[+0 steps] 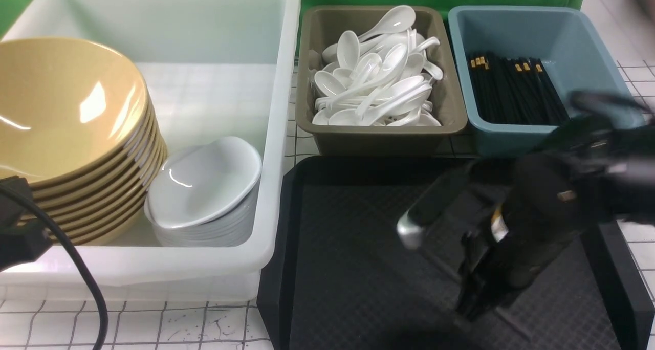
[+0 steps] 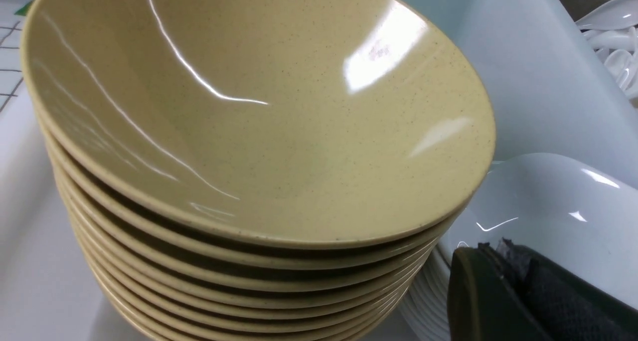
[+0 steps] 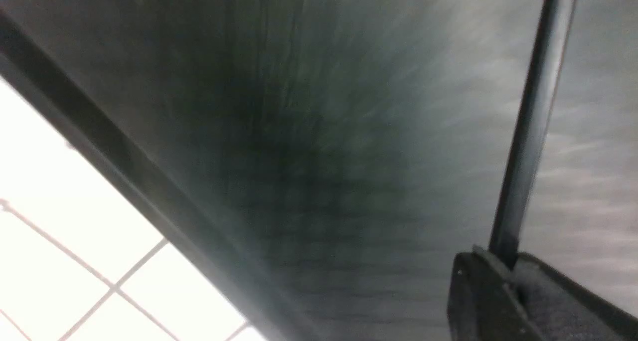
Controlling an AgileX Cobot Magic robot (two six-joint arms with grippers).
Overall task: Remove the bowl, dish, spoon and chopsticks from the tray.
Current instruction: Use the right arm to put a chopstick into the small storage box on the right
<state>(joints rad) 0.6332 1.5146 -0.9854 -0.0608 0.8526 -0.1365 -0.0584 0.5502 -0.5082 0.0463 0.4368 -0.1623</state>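
Note:
My right gripper [image 1: 468,309] points down over the black tray [image 1: 348,268], blurred by motion. In the right wrist view it [image 3: 503,263] is shut on a single thin black chopstick [image 3: 531,131], which sticks out past the fingertips just above the tray [image 3: 299,156]. My left gripper [image 2: 493,249] is shut on nothing, beside the top yellow bowl [image 2: 259,121] of a stack and the white dish stack [image 2: 548,201]. The bowl [image 1: 61,109] and dish [image 1: 204,181] stacks sit in the white tub [image 1: 276,150]. White spoons [image 1: 376,79] fill the olive tub.
The olive tub [image 1: 455,109] and a blue tub [image 1: 604,48] holding more black chopsticks [image 1: 517,91] stand just behind the tray. The white tub's wall borders the tray's left side. My left arm's cable [image 1: 77,268] hangs at the front left over the gridded tabletop [image 1: 179,324].

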